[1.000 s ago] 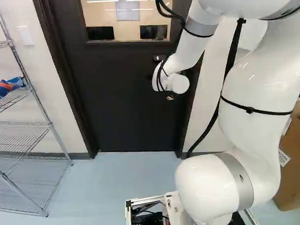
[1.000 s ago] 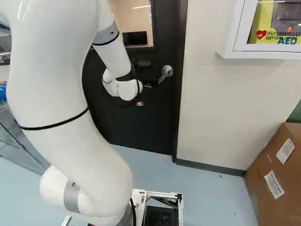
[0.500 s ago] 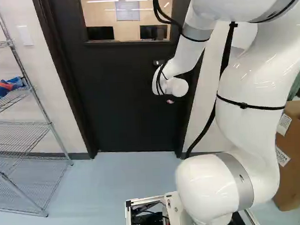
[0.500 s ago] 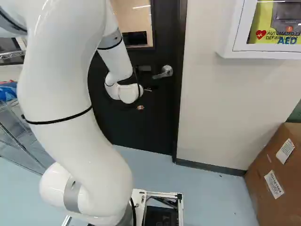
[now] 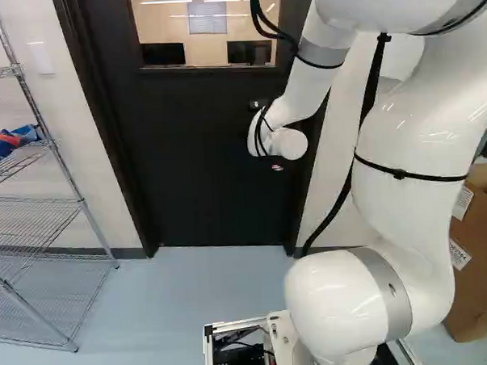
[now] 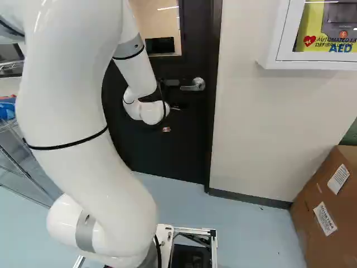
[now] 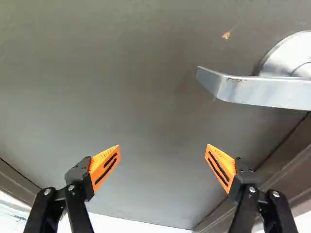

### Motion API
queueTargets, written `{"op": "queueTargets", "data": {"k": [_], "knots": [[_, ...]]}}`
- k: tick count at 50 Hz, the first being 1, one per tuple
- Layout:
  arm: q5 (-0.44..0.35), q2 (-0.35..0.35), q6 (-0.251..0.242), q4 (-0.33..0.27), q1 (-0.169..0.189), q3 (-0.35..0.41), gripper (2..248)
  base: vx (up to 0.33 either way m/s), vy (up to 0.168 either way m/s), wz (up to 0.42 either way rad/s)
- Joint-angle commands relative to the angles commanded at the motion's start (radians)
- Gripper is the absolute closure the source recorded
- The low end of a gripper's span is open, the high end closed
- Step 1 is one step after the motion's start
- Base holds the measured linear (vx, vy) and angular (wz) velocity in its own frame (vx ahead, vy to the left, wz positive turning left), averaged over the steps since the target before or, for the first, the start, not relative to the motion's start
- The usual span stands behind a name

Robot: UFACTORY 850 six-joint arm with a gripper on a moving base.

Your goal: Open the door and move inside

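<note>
Inside the spread hand (image 6: pixel 172 119) is free room, but the closed door (image 5: pixel 202 152) and lever (image 7: pixel 265 92) stand ahead.

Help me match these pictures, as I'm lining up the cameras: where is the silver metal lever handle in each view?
Left base view: not visible, probably behind the white jointed arm.
Right base view: lever handle upper middle, just right of the arm.
Wrist view: ahead of the open tool and to one side.
Shared landmark: flat dark door.

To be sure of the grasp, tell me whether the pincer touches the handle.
Apart. The wrist view shows it: the handle lies ahead of the open pincer, off to one side, with bare door visible between them.
</note>
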State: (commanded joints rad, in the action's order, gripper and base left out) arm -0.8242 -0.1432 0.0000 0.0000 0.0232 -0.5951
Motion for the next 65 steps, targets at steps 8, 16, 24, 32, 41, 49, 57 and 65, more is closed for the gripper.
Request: {"op": "queueTargets", "data": {"k": [8, 16, 24, 32, 41, 49, 57, 65], "knots": [[0.0, 0.055, 0.0, 0.0, 0.004, 0.043, 3, 0.0, 0.0, 0.0], [0.0, 0.114, 0.0, 0.0, 0.008, 0.085, 3, 0.0, 0.0, 0.0], [0.0, 0.174, 0.0, 0.0, 0.013, 0.127, 3, 0.0, 0.0, 0.0], [0.0, 0.209, 0.0, 0.0, 0.014, 0.142, 3, 0.0, 0.0, 0.0], [0.0, 0.232, 0.0, 0.0, 0.015, 0.143, 3, 0.0, 0.0, 0.0], [0.0, 0.25, 0.0, 0.0, 0.015, 0.14, 3, 0.0, 0.0, 0.0], [0.0, 0.267, 0.0, 0.0, 0.015, 0.137, 3, 0.0, 0.0, 0.0], [0.0, 0.283, 0.0, 0.0, 0.015, 0.134, 3, 0.0, 0.0, 0.0]]}}
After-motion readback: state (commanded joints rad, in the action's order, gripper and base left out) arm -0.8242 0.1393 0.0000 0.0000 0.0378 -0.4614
